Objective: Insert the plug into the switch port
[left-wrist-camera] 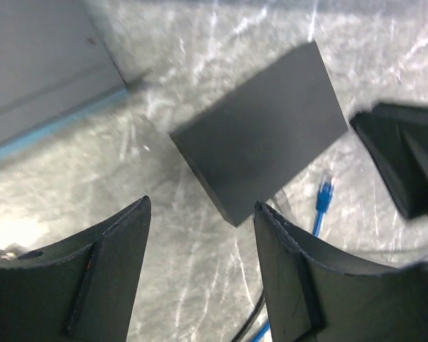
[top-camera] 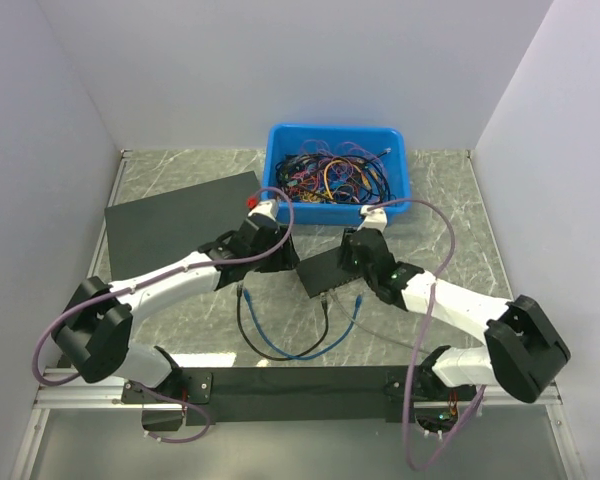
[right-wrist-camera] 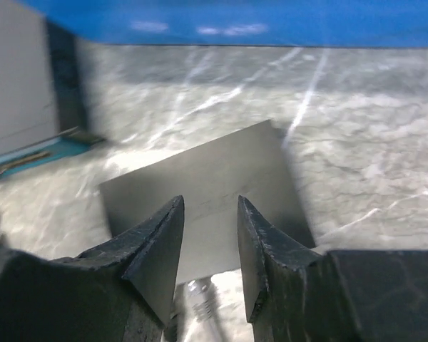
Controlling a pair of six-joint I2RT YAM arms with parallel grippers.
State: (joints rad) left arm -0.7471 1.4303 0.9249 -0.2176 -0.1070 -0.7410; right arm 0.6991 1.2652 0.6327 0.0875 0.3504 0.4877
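Over the counter (top-camera: pixel 195 330) we are hovering the left end effector (left-wrist-camera: pixel 203 206), wide open and empty, beside the switch (top-camera: pixel 325 272) and the right end effector (right-wrist-camera: pixel 210 214), half open and empty, above it, nearer the plug (top-camera: pixel 358 298) lying just off its near edge.

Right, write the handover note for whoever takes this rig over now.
Left gripper: open, empty, beside the switch box.
Right gripper: slightly open, empty, over the box.
Plug: on the blue cable's end, lying on the table by the box, not inserted.
Done: nothing yet. Left: pick up the plug, align it with the switch port (too small to make out), push in.
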